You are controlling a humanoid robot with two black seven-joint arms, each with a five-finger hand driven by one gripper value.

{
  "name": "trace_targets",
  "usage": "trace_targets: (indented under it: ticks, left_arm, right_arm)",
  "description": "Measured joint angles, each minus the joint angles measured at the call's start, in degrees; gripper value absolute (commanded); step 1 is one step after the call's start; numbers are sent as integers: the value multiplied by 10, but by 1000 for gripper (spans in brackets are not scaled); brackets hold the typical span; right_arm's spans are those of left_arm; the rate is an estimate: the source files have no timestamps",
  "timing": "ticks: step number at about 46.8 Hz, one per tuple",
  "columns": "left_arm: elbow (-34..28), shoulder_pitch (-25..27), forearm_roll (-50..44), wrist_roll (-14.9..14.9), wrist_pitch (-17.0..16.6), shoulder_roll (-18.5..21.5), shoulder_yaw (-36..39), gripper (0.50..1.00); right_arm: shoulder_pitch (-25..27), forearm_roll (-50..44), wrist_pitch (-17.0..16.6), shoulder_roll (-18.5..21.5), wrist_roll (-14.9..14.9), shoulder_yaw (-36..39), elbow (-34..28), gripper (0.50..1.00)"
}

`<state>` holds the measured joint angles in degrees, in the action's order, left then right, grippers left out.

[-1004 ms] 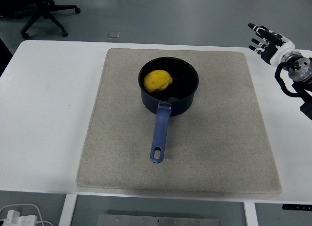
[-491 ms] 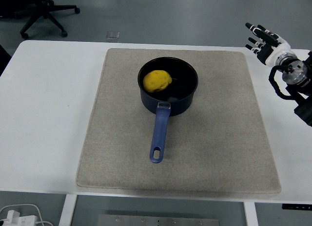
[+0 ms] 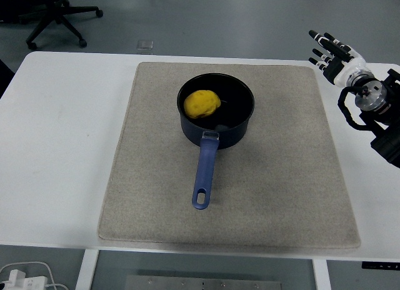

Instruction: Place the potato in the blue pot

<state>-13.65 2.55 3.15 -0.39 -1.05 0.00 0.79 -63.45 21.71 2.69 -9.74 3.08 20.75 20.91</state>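
A yellow potato lies inside the dark blue pot, against its left inner wall. The pot stands upright on the beige mat, its blue handle pointing toward the near table edge. My right hand hovers at the far right, past the mat's back right corner, fingers spread and holding nothing. It is well apart from the pot. The left arm does not show.
The white table reaches beyond the mat on both sides. An office chair base stands on the floor beyond the far left corner. A small clear object lies at the far table edge. White cables hang below the near left corner.
My right hand has drifted slightly left, toward the mat's back right corner, with fingers still spread. The pot and potato have stayed put.
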Motion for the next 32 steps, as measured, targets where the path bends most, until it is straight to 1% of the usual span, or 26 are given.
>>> trace_targets:
  ticks: [7, 14, 32]
  left_arm:
    - [0, 0, 1, 0, 0, 0, -2, 996]
    - [-2, 0, 1, 0, 0, 0, -3, 996]
    - [-3, 0, 1, 0, 0, 0, -4, 996]
  right_arm:
    - [0, -5, -1, -1, 1, -1, 0, 926]
    - [8, -10, -2, -2, 20, -4, 1, 926]
    - [10, -31, -3, -2, 24, -3, 6, 926]
